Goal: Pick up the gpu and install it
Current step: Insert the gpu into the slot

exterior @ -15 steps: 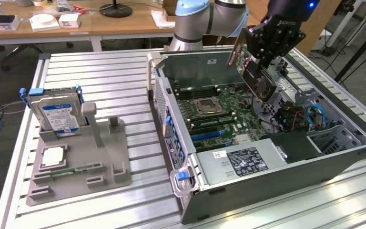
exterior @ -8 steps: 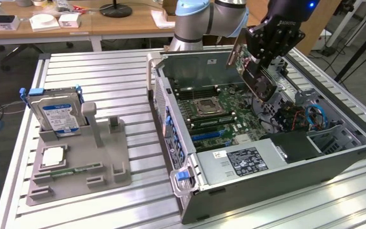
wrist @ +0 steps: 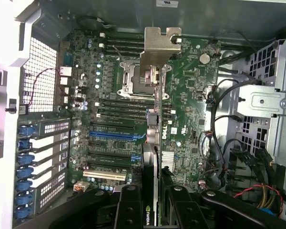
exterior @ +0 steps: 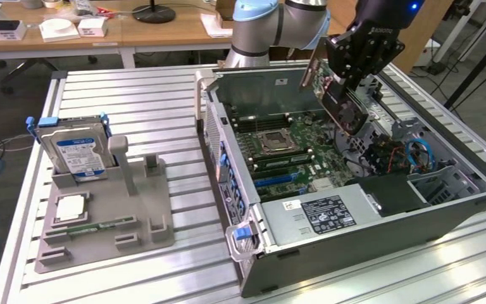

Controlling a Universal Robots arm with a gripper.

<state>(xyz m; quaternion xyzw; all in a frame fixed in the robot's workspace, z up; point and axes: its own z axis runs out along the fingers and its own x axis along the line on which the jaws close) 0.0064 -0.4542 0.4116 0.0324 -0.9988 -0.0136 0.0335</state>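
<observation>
An open computer case point(exterior: 378, 253) lies on its side directly below the jaws, its motherboard point(exterior: 306, 170) facing up. The CPU socket point(exterior: 274, 142) sits beneath the jaws toward the exterior view's left, with a blue expansion slot point(wrist: 115, 135) near them. Well apart from the jaws, at the exterior view's left on the slotted metal table point(exterior: 159, 95), a grey holder point(exterior: 146, 212) carries an upright blue-labelled hard drive point(exterior: 78, 155) and a flat green memory stick point(exterior: 99, 226).
</observation>
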